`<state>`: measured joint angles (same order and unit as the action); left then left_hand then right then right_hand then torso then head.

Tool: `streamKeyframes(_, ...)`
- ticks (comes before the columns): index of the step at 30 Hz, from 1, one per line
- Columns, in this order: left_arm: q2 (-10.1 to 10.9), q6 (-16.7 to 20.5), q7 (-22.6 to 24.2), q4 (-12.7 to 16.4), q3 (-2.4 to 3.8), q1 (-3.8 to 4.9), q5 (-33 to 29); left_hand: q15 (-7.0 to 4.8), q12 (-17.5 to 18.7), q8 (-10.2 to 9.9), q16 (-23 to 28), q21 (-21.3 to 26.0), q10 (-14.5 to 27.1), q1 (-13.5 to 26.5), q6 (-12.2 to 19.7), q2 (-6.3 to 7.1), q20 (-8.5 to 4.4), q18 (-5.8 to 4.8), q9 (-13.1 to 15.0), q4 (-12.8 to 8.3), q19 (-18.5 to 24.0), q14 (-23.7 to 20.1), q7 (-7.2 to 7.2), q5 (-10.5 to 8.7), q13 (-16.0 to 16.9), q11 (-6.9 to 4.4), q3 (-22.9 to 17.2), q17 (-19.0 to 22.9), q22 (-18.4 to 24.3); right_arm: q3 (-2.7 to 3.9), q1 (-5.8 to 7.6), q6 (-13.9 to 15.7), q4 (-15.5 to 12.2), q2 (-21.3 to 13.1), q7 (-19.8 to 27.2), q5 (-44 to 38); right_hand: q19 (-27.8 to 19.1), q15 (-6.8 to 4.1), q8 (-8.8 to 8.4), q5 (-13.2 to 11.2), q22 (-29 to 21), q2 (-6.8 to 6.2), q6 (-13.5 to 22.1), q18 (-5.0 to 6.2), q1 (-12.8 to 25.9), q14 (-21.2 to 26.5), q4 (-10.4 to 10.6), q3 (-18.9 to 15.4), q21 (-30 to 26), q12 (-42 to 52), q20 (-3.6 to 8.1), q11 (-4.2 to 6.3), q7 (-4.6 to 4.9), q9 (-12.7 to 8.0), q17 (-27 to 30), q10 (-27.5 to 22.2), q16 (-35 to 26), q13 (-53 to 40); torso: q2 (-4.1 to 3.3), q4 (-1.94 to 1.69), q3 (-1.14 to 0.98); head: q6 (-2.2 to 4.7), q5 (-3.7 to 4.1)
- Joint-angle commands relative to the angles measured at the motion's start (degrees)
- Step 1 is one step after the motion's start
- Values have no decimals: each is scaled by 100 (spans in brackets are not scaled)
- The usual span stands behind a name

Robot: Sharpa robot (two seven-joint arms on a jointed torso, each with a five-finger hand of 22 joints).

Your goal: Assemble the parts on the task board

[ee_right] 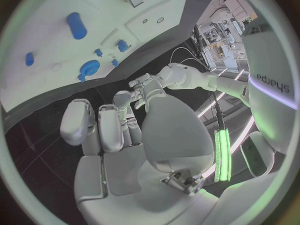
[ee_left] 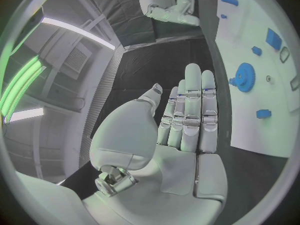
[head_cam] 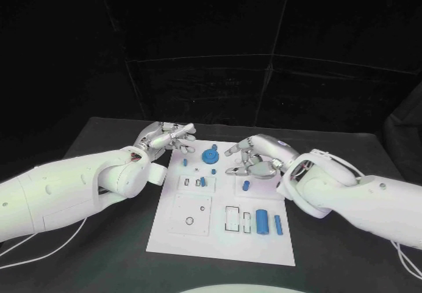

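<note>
A: Starting near. Board (head_cam: 224, 244) flat on the bench (head_cam: 105, 256), white cable (head_cam: 53, 244) trailing off to the left side, well apart from the parts.

B: Nearest pieces?

A: Cylinder (head_cam: 261, 220) and bar (head_cam: 278, 224) lying side by side on the near right of the board, just beside two unfilled slots (head_cam: 232, 218). Loose, by the look of it. Likely to roll or skid if brushed by a forearm sweeping back over them.

B: Further in?

A: Small peg (head_cam: 247, 185) mid-board, close under the right hand (head_cam: 255, 157). Hand hovering above the far right of the board, fingers half curled. Not pinching anything. Nothing blue seen between the fingers.

B: Risk there?

A: Dropping straight down with fingers curled that way, probably knocking the peg sideways instead of closing round it. Small target, crowded spot.

B: And the far end?

A: Gear (head_cam: 210, 156) at the far edge of the board, between the two hands. Left hand (head_cam: 167, 139) just off the far left corner, over bare bench, fingers straight and pressed together, holding nothing.

B: In the way?

A: Mainly each other. Both hands near the gear, so reaching in together risks a clash of fingers above it. Also a nudge at that corner from the left hand, possibly shifting the whole board.
</note>
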<state>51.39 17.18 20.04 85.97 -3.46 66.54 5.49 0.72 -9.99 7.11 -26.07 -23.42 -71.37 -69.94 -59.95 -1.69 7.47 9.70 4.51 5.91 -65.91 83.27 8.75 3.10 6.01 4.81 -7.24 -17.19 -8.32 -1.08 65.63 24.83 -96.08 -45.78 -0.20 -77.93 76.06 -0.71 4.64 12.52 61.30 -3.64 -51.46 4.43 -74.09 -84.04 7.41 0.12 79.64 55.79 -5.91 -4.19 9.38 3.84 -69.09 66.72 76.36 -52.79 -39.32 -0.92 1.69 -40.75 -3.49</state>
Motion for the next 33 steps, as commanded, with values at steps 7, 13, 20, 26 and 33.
streamKeyframes(7,-93,-1822,-3095,-188,2,440,3228,-402,-1019,433,-5404,-2017,-770,479,-393,187,-467,-49,262,465,-1476,515,-342,-15,958,-370,690,-5810,-1591,3,246,-216,-62,-905,490,2002,-365,13,87,303,-675,27,1,235,-110,5,-80,-123,-361,-200,33,19,-24,10,642,-173,-552,247,127,9,-29,-74,11)
streamKeyframes(13,-266,-2228,-3488,-345,-121,732,4349,-496,-2714,1164,-6115,-4073,-420,607,-364,-183,-589,-342,809,851,-1723,564,-489,-28,2497,-544,1045,-6821,-4142,2,283,-209,16,-1081,444,2143,-382,9,108,314,-733,32,-11,243,-104,10,-76,-159,-401,-190,37,23,-29,13,692,-160,-605,254,180,23,-61,-112,18)
streamKeyframes(20,-558,-2593,-3698,-552,-289,980,5212,-588,-4669,2158,-6354,-4607,-219,702,82,-350,-656,-433,1797,986,-1787,657,-618,-12,4435,-617,1389,-7216,-4879,2,295,-262,129,-1064,318,2178,-407,4,144,392,-855,23,-9,259,5,9,3,-308,-487,-213,44,25,-33,12,783,-176,-713,325,201,25,-88,-158,-1)
streamKeyframes(26,-916,-2879,-3827,-830,-496,1102,5516,-625,-5128,2590,-6393,-5064,-286,810,335,-387,-687,-530,2321,995,-1910,673,-653,-18,4903,-672,1623,-7281,-5547,2,298,-292,217,-1015,207,2183,-404,0,172,521,-913,38,-2,265,22,0,41,-402,-535,-221,50,28,-36,12,830,-194,-776,370,197,14,-83,-185,-43)
streamKeyframes(33,-1210,-3041,-3898,-1053,-602,1140,5633,-627,-5243,2718,-6393,-5228,-298,861,434,-423,-698,-565,2515,992,-1942,673,-667,-29,5026,-675,1740,-7281,-5796,2,298,-310,267,-955,141,2183,-397,-4,192,606,-941,55,0,267,17,-7,61,-452,-560,-216,53,31,-39,12,848,-198,-806,387,187,25,-79,-204,-58)
